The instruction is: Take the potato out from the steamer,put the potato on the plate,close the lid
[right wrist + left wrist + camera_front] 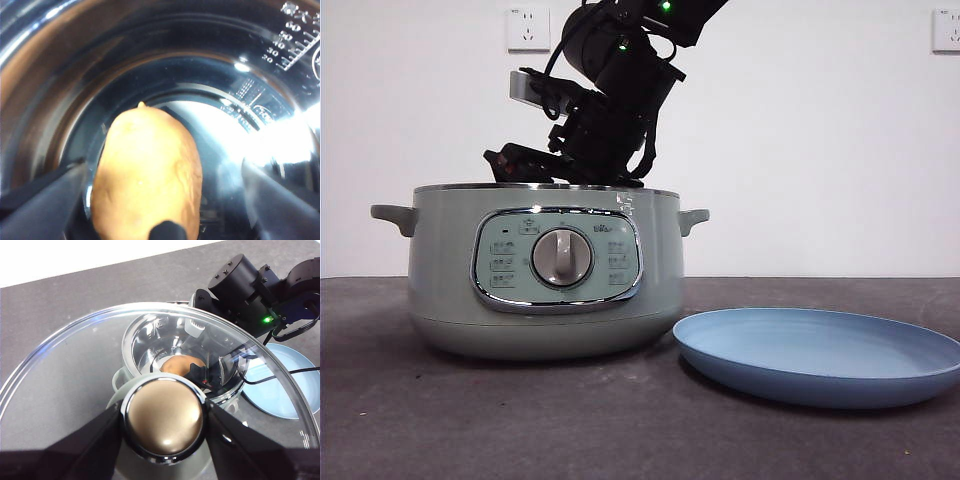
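The sage-green steamer [545, 275] stands open at the left, and the light-blue plate [820, 352] lies to its right. My right arm [610, 120] reaches down into the pot, and the pot wall hides its jaws in the front view. In the right wrist view my right gripper [160, 187] is open, with one jaw on each side of the orange-brown potato [147, 180] lying on the pot's steel bottom. My left gripper [164, 415] is shut on the knob of the glass lid [75, 370] and holds it above the steamer [145, 340]. The potato [177, 365] shows through the glass.
The dark grey table [620, 420] runs to a white wall with two sockets [528, 28]. The plate [285, 385] lies close beside the pot's right handle [692, 217]. The left arm and the lid are out of the front view.
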Available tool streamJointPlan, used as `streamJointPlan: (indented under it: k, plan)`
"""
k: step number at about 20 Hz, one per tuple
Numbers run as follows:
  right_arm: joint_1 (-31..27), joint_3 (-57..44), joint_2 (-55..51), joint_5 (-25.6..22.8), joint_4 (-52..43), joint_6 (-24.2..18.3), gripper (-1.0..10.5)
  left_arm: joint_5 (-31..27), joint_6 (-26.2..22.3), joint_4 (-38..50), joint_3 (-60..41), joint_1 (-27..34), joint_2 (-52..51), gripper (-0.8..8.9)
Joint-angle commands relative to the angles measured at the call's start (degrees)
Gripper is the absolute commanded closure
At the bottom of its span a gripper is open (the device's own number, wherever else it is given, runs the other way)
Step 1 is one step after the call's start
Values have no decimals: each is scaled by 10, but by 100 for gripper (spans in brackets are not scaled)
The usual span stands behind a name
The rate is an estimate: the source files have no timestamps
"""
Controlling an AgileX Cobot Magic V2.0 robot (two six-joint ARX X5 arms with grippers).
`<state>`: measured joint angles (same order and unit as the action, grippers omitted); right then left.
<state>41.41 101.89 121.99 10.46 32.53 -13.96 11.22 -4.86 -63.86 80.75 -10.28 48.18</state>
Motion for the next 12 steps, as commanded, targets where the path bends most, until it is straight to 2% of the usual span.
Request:
streamJointPlan:
  k: [1,2,7,12]
  plan:
    - [3,1,12,2,-1,4,891,4,4,23,4,2,-7,822]
    - [3,1,12,11,0,5,960,4,3,23,4,2,-7,822]
    - [2,2,-8,11,3,15,958,9,3,25,4,2,-7,822]
    - [2,2,-115,-6,40,33,958,10,2,33,4,2,-7,822]
